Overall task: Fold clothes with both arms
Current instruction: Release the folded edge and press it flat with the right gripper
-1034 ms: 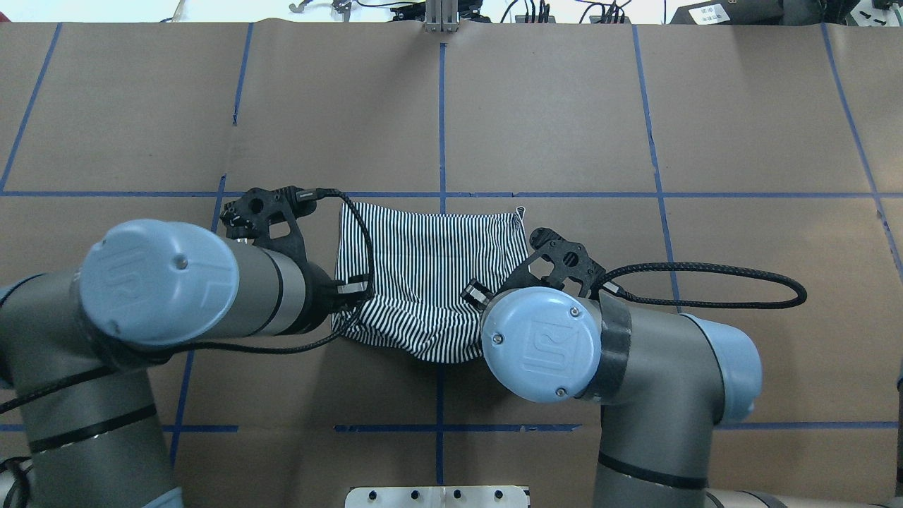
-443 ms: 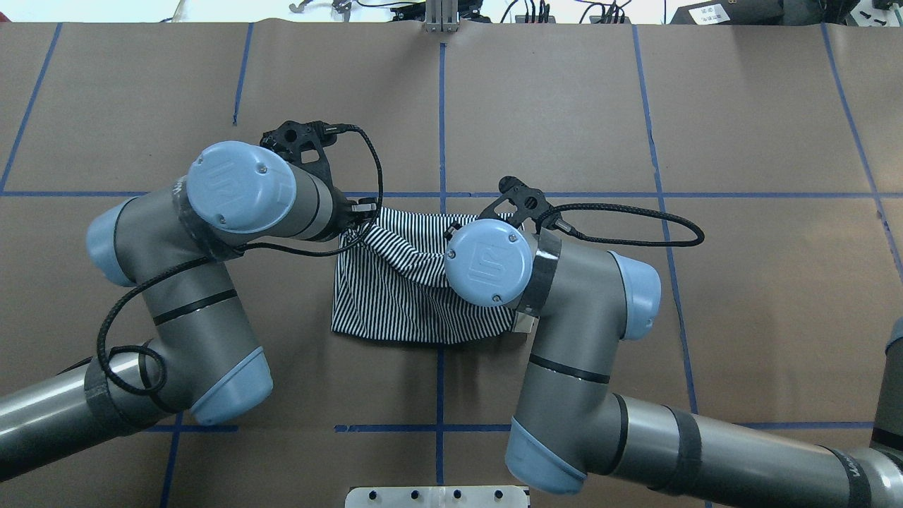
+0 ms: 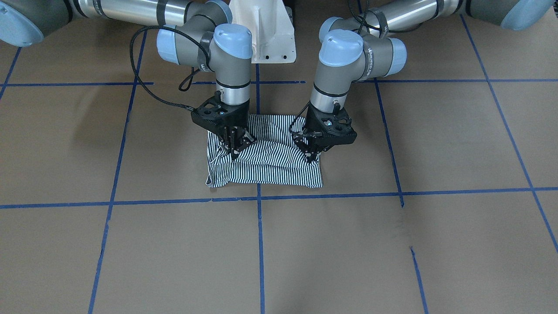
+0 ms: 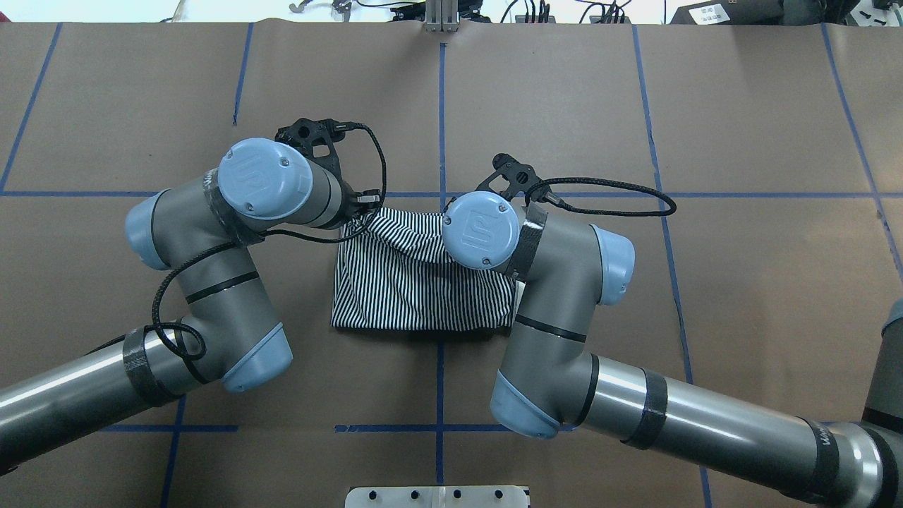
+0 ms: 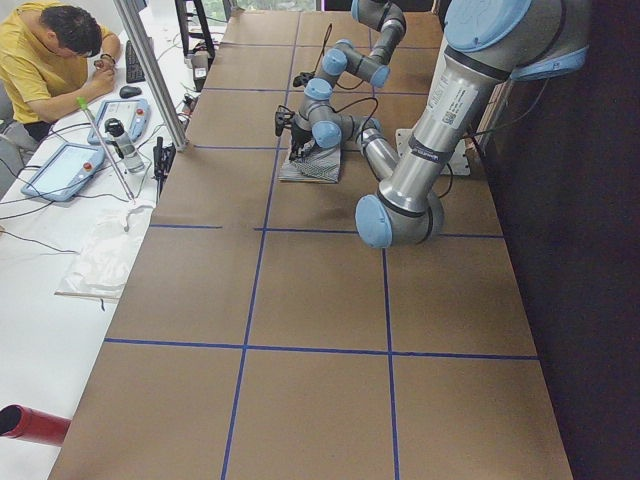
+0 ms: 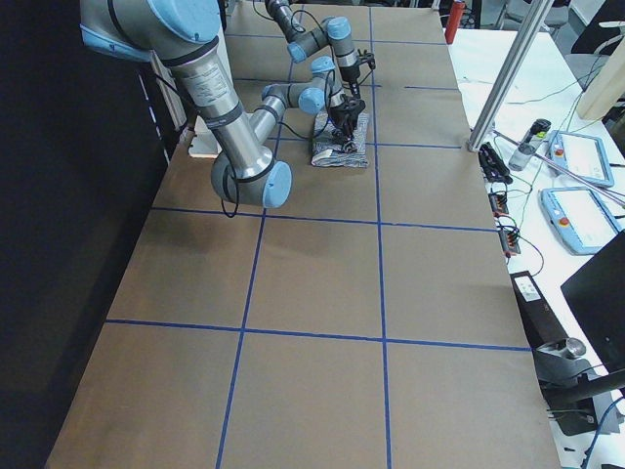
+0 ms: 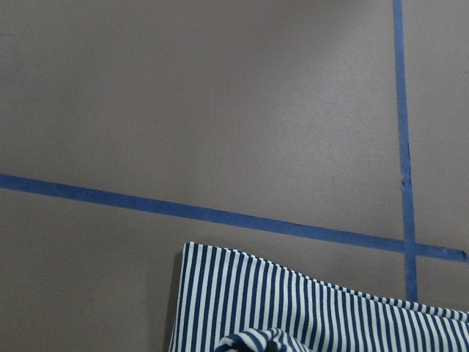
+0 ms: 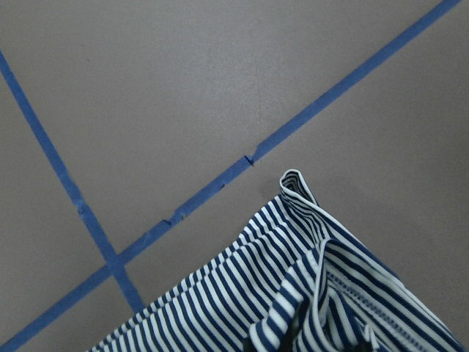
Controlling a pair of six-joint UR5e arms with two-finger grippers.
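We judge the fold nearly done: left gripper (image 3: 312,156) and right gripper (image 3: 234,152) pinch the striped shirt (image 3: 270,171) beneath them, release remaining.

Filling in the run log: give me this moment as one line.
left fingers: shut on shirt | right fingers: shut on shirt | shirt: doubled over on table, edge not yet released

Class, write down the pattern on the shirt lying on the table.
Thin navy-and-white stripes cover the shirt, clearest in the right wrist view.
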